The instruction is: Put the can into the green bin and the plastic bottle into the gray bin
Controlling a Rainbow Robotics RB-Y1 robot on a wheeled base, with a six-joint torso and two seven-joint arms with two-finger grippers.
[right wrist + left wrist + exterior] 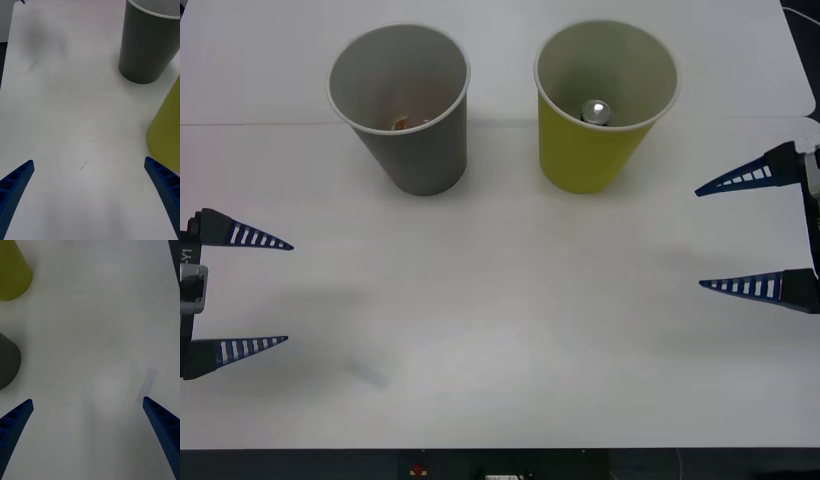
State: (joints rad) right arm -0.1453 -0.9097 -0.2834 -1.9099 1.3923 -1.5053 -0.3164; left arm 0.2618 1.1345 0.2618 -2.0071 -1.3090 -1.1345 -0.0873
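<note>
From the front view I have both cups standing upright in the upper half of the frame: the gray bin (400,110) at upper left and the green bin (605,105) at upper right, near each other but apart. The can (596,111) sits inside the green bin, its shiny top showing just above the near rim. Low inside the gray bin I see something small and orange-brown (401,122); I judge it may be part of the plastic bottle, but I cannot tell for sure.

My left gripper (265,292) hangs at the left edge of the frame, fingers spread wide and holding nothing. My right gripper (725,235) sits at the right edge, level with the foot of the green bin, also spread and empty. The white table (500,330) lies bare between them.

As I read it, the sorting looks finished or very nearly so, and the step in hand is simply clearing off. To do that well I would keep both sets of fingers spread and draw each arm straight outward, away from the cups. In the right wrist view the green bin (167,127) stands just beside one of my fingers (165,187), so any inward swing could tip a light paper cup.
</note>
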